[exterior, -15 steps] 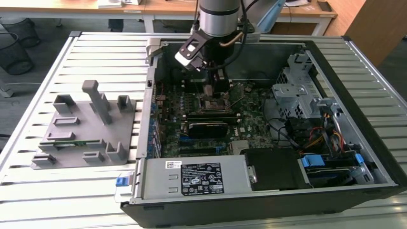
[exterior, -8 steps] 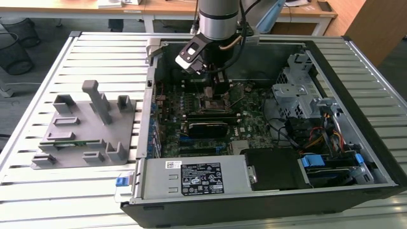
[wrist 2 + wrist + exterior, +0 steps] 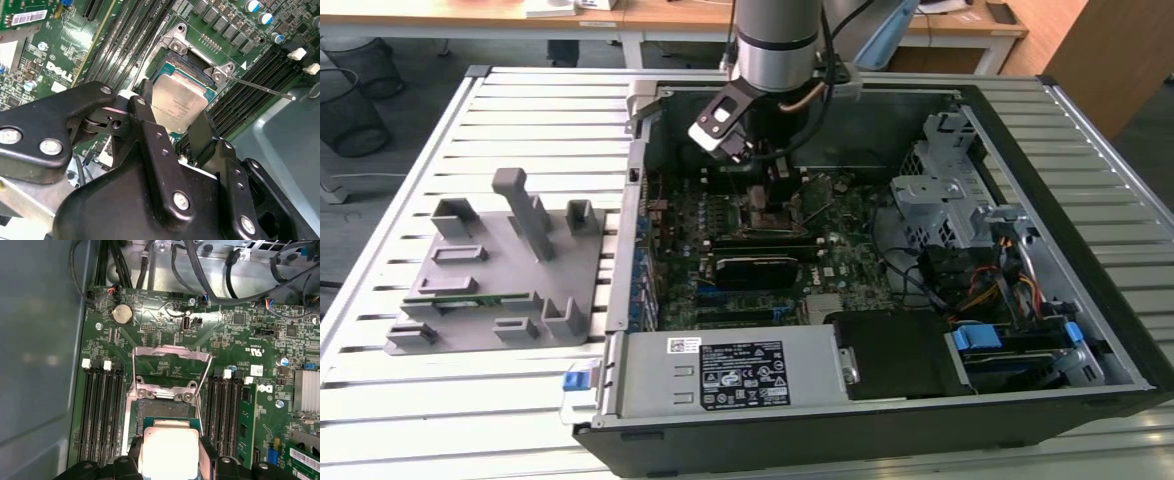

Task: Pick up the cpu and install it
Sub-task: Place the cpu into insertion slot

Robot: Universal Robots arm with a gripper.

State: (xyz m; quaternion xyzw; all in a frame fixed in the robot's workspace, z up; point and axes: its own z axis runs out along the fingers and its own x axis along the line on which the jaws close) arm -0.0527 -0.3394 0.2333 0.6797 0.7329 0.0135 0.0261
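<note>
The cpu [image 3: 181, 102] is a small square chip with a silvery top, gripped at two opposite edges by the black fingers [image 3: 145, 107] of my gripper [image 3: 175, 109], which is shut on it. It hangs level just over the open dark socket [image 3: 161, 411] on the green motherboard, and how close it is I cannot tell. The socket's metal frame [image 3: 172, 356] is folded back, away from the chip. In the first wrist view the cpu [image 3: 167, 450] sits in the gripper [image 3: 169, 454]. In the exterior view the gripper [image 3: 781, 195] reaches down into the open computer case.
Memory slots [image 3: 102, 410] flank the socket on both sides, and a thin lever [image 3: 260, 86] sticks out beside it. Cables [image 3: 215, 270] run along the case wall. A grey plastic fixture [image 3: 494, 270] holding a green strip [image 3: 467, 298] stands on the slatted table at the exterior view's left.
</note>
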